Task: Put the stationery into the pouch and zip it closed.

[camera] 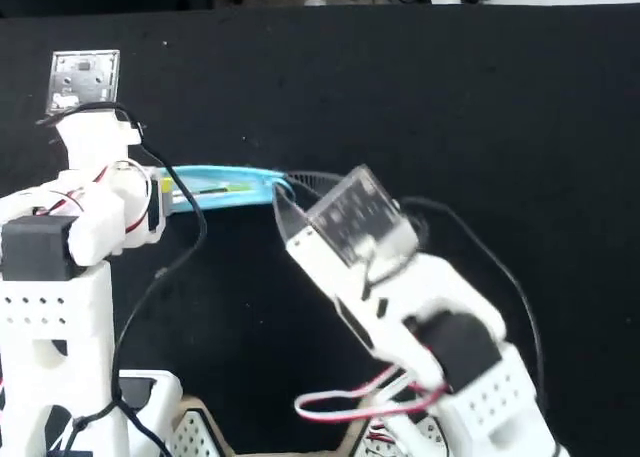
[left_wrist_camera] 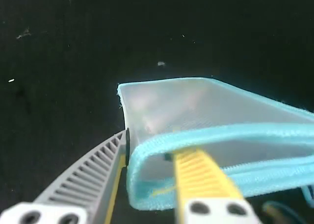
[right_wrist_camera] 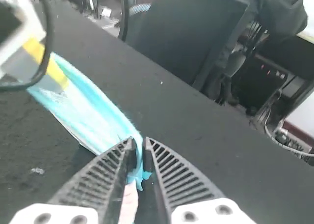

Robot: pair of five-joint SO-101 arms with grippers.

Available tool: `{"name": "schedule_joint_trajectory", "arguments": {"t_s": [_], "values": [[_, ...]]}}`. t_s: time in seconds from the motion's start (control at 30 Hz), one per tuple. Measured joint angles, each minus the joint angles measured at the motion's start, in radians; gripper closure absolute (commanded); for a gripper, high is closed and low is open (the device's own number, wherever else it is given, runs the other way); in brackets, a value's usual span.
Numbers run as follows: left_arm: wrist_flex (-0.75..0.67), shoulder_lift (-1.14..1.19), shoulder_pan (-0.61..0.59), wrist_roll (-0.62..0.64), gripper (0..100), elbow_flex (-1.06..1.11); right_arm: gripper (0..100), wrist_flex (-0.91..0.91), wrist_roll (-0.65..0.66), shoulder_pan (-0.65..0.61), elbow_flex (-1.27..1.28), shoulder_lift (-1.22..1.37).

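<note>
pouch [camera: 240,201] at ~10 o'clock above table [camera: 450,97], held by right arm. left gripper [left_wrist_camera: 152,145] opening at its 9 o'clock end, one finger inside the mouth. right gripper [right_wrist_camera: 140,143] pinched on teal tab [right_wrist_camera: 139,172] at 3 o'clock end. stationery [camera: 230,188] looks loaded. mouth open at left end, so zipping not done

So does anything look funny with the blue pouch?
A little. The pouch is pinched only at its right end, by the right gripper, and its mouth gapes open at the left gripper's end.
</note>
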Motion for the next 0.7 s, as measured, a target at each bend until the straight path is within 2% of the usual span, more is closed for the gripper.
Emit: {"name": "schedule_joint_trajectory", "arguments": {"t_s": [0.3, 0.47, 0.6, 0.7], "values": [[0.000, 0.000, 0.000, -0.002, 81, -0.106, 98.8, 0.000, 0.009, 0.003, -0.104, 0.133], [0.068, -0.083, -0.038, 0.002, 81, -0.218, 98.8, 0.000, 0.058, 0.008, -0.106, 0.133], [0.129, -0.184, -0.041, 0.002, 81, -0.216, 98.8, 0.000, 0.066, 0.008, -0.106, 0.137], [0.144, -0.252, -0.043, -0.052, 81, -0.158, 98.8, 0.000, 0.066, 0.008, -0.120, 0.140]]}}
